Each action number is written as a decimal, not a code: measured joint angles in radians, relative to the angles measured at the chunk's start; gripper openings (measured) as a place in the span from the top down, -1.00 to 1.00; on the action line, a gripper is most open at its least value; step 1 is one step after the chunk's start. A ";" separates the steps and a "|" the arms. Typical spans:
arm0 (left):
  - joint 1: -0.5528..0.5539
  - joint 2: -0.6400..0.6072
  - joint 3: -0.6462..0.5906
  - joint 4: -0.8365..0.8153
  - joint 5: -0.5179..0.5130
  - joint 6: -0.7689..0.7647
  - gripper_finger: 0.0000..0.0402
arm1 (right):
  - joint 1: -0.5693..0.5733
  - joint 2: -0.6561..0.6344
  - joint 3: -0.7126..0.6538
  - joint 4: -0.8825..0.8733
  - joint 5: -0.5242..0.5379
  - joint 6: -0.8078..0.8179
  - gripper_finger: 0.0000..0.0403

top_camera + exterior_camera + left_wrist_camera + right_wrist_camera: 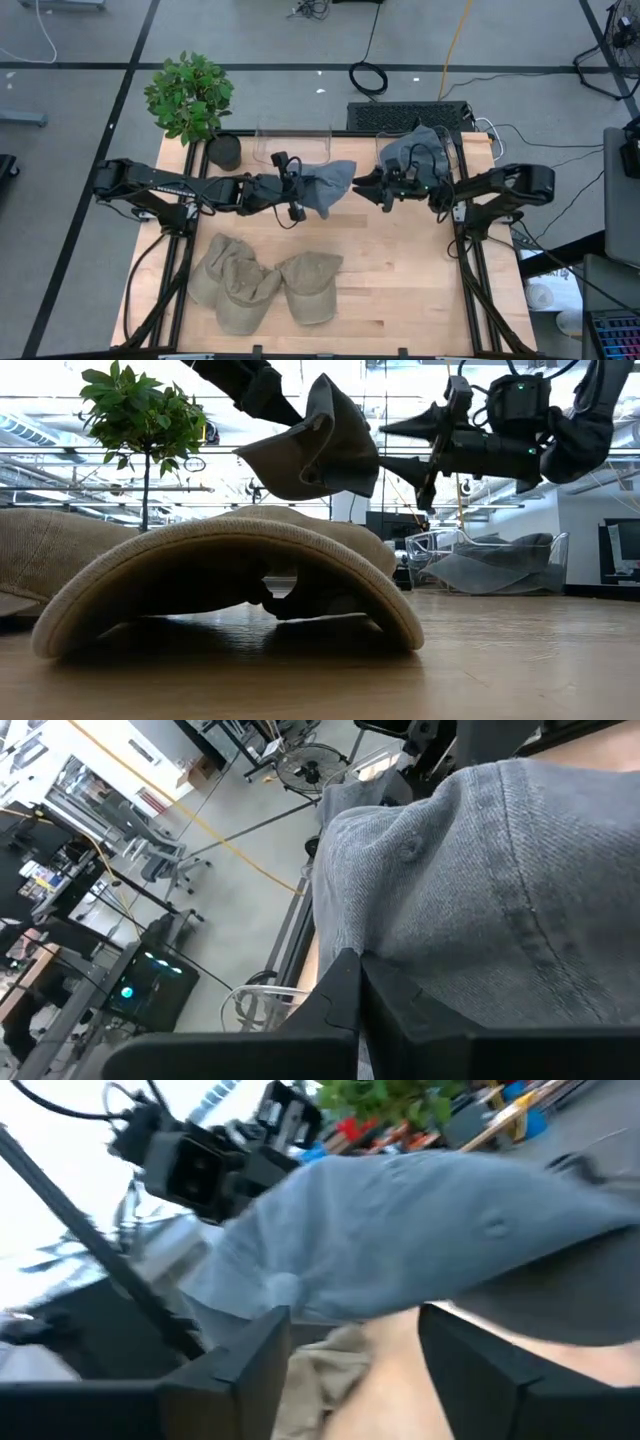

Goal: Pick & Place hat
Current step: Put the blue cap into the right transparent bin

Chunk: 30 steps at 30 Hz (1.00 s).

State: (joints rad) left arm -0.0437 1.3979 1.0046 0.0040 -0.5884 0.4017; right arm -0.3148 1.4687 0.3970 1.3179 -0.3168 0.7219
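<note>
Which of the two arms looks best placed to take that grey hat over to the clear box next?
Probably the right. The left gripper holds the grey hat in the air, and the right gripper waits open just beside it, nearer the clear bin that already holds another grey hat.

I count three tan hats [265, 285] low in the frame and two grey hats: one [328, 186] at centre, one [420, 150] upper right. One potted plant [190, 100] sits upper left, one clear bin [292, 143] at top centre.
</note>
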 joint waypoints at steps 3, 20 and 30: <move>0.000 0.000 0.000 0.000 0.000 0.021 0.99 | 0.008 0.028 0.031 0.002 -0.002 0.056 -0.25; -0.001 0.000 0.000 -0.002 0.000 0.031 0.99 | 0.055 0.065 0.184 -0.001 0.033 0.057 -0.26; -0.002 0.000 0.000 -0.013 0.001 0.007 0.99 | 0.053 0.065 0.184 0.003 0.033 0.051 0.32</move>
State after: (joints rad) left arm -0.0452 1.3983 1.0046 -0.0087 -0.5873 0.4090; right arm -0.2623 1.5341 0.5812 1.3205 -0.2837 0.7731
